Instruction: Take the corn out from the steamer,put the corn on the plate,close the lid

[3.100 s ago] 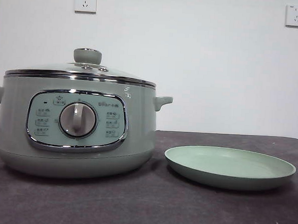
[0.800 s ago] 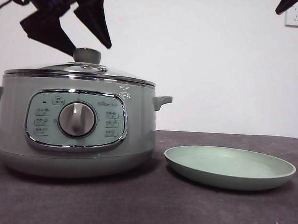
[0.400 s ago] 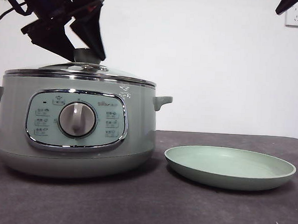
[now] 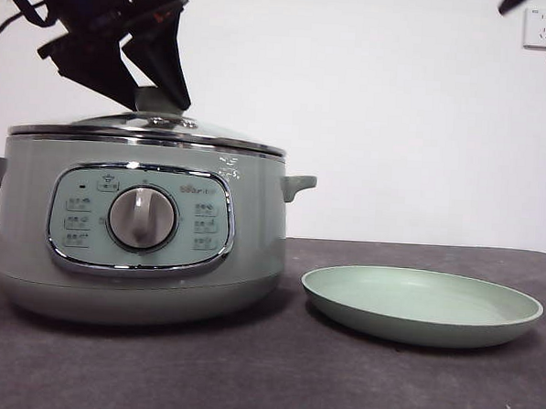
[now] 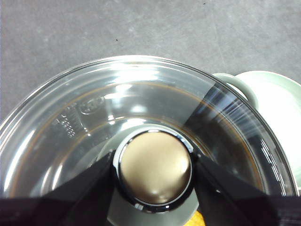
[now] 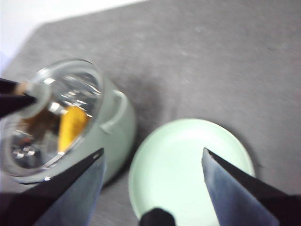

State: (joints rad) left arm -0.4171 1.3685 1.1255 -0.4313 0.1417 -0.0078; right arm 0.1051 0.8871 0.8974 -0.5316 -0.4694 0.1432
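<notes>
Since earlier frame, left gripper (image 4: 155, 93) had dropped onto lid (image 4: 149, 129) knob (image 5: 154, 169), jaws bracketing it at 3 and 9 o'clock, closed on it. Lid sat on steamer (image 4: 139, 225); corn (image 6: 71, 126) inside (seen through glass). Plate (image 4: 420, 308) at steamer's 3 o'clock. Right gripper (image 6: 151, 169) hung wide open, empty. Risk: round knob slipping from pinch, lid dropping.

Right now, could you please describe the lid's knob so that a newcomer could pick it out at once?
Find the large sage-green steamer standing on the dark table, beside the plate. On top of it rests the domed glass lid with a chrome rim. The knob is the round pale-green button at the lid's centre, the only part flanked by the left gripper's black jaws.
</notes>
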